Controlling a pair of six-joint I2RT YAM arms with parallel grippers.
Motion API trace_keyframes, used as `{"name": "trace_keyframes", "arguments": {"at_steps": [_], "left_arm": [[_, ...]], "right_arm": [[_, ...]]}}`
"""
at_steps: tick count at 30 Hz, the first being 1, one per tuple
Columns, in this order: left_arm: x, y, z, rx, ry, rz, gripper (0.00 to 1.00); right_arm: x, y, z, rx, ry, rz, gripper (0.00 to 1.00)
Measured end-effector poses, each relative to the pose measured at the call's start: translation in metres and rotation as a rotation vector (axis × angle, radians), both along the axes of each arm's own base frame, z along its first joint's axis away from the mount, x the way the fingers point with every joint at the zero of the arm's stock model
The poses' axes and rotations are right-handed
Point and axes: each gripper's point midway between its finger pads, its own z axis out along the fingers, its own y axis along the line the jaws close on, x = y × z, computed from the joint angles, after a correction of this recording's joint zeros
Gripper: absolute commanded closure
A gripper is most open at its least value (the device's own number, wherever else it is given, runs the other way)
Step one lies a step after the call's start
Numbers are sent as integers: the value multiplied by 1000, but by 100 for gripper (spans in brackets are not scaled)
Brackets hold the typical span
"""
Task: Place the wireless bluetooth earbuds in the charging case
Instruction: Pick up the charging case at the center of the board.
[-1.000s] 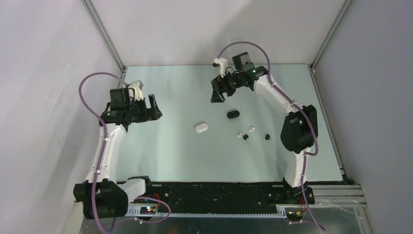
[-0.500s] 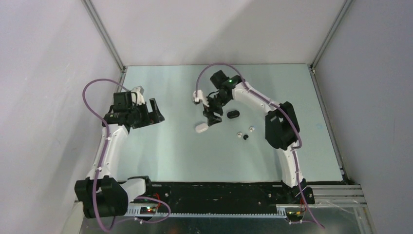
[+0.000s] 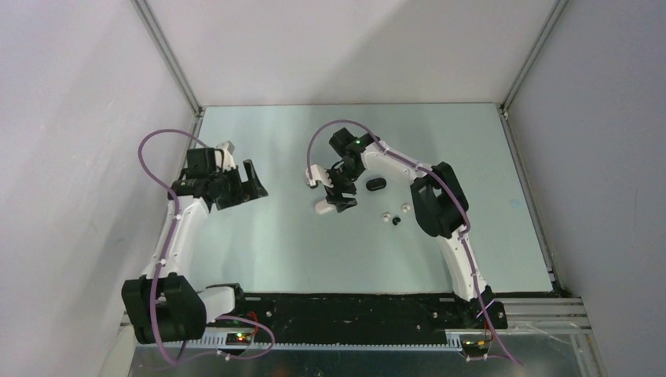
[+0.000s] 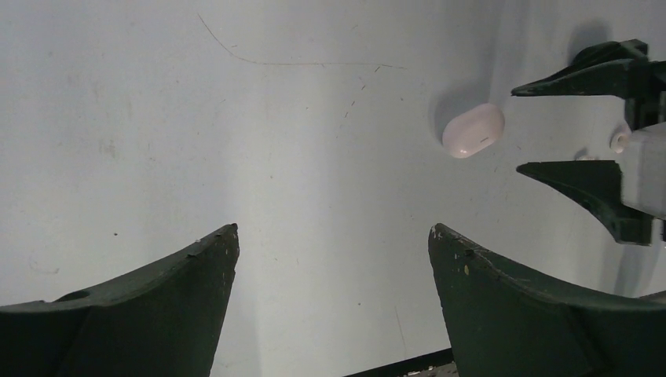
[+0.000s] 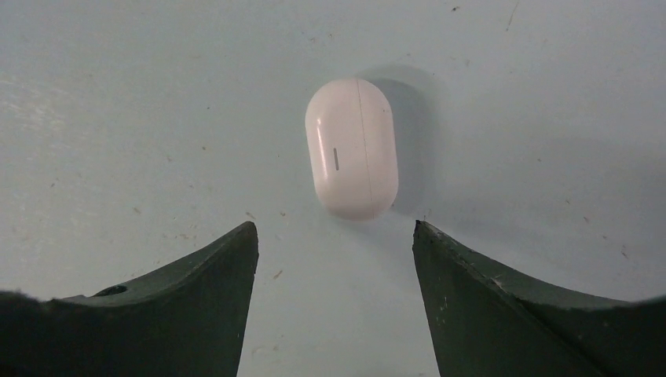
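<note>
On the table (image 3: 275, 243), the left arm (image 3: 177, 236) hangs well left of the white charging case (image 5: 351, 159) with its jaws spread. The right arm (image 3: 393, 161) hovers over that case, jaws spread, with the case lying untouched just beyond their tips. The black case (image 3: 376, 185) lies near the white one's right, and the earbuds (image 3: 386, 216) sit loose on the table, also to its right.

Worktop (image 3: 259, 251): pale blue-green, matte, faintly scratched.
Walls (image 3: 338, 47): plain light grey panels on three sides.
Corner posts (image 3: 168, 61): aluminium profiles.
Light: soft, even.
</note>
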Motion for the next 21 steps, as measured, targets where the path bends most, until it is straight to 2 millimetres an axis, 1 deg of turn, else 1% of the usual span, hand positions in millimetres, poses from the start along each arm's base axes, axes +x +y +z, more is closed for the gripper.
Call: {"name": "trace_keyframes", "arguments": {"at_steps": [3,6,15,20,21], "left_arm": [[0,0,-1,-3,5,1,5],[1,-1,-2,-8,9,3,6],[3,-3,-16,-31,66,10,6],[7,-6,-24,-57,98,6,7],[8,-8,-24,-69,98,2,7]], "right_arm": [[0,3,-12,-15,1,9,26],[1,5,-19,-21,0,12,29],[1,17,-18,-1,-15,6,37],[0,18,-22,-7,-15,9,41],[0,19,-24,-8,-17,8,43]]}}
